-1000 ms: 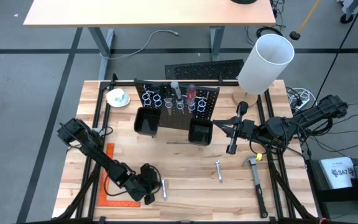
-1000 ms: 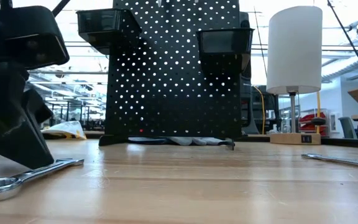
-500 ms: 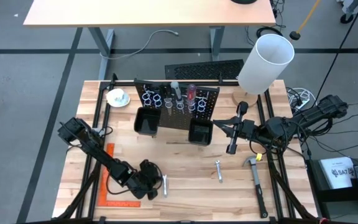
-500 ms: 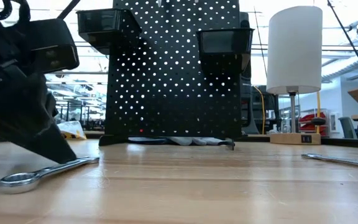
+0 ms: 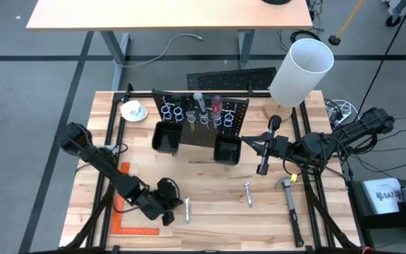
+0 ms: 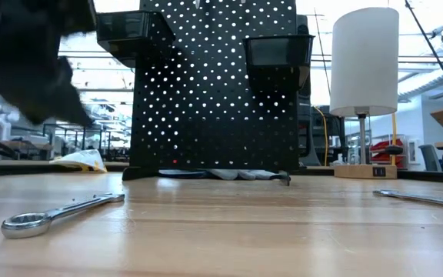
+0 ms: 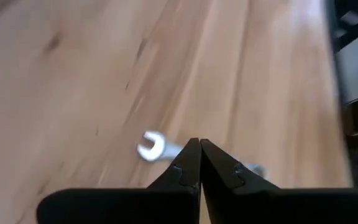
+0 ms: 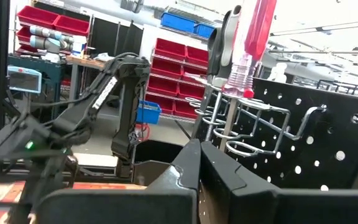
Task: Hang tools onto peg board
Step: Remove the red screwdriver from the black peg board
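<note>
Left arm poised over a loose wrench, nothing held yet

In the lower left of the high view, the left gripper [image 5: 169,202] sits with fingers pinched together and empty just beside the short silver wrench [image 5: 187,210] lying flat on the wooden table [image 5: 217,212]. I'd say it must spread its fingers, straddle the shank and squeeze squarely before carrying it to the upright black perforated peg board [image 5: 201,116] at upper centre. The right gripper [image 5: 263,168], also closed, waits centre-right.

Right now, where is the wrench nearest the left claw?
In the high view the wrench lies flat on the table's front left, just right of the shut left claw, clear of the peg board.
</note>
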Tool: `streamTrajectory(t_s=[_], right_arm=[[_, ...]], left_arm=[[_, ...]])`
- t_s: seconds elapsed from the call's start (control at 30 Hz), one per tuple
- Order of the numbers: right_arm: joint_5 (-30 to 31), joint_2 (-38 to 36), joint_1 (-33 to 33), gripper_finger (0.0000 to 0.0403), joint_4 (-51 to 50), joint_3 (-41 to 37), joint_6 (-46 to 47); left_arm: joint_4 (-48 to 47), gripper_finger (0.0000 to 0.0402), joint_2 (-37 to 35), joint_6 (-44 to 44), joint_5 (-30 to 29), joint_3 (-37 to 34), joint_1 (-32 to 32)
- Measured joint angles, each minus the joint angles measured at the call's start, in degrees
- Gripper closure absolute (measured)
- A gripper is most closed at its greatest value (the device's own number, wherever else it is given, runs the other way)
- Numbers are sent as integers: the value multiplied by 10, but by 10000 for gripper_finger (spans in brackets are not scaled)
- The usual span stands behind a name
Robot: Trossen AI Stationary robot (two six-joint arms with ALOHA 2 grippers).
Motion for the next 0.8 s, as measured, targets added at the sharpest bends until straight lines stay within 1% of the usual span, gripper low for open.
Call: streamTrajectory(t_s=[0.2, 0.27, 0.33, 0.43, 0.53, 0.6, 0.7, 0.8], right_arm=[[-18, 0, 0, 401, 1, 0, -4], [-17, 0, 0, 397, 7, 0, -1], [-18, 0, 1, 387, 20, 0, 14], [-19, 1, 1, 358, 23, 8, 37], [-43, 3, 0, 318, 21, 17, 56], [-46, 10, 1, 288, 21, 24, 62], [-45, 23, 1, 245, -2, 34, 62], [-44, 47, 0, 214, -23, 42, 58]], left_arm=[[11, 393, -98, 64, -24, 0, -8], [24, 393, -134, 104, -39, 1, -13], [56, 393, -172, 166, -50, 1, -16], [96, 393, -230, 282, -61, 14, -20], [113, 393, -281, 400, -68, 44, -21], [115, 393, -308, 470, -87, 65, -20], [109, 393, -339, 554, -121, 84, -20], [87, 393, -361, 609, -168, 88, -20]])
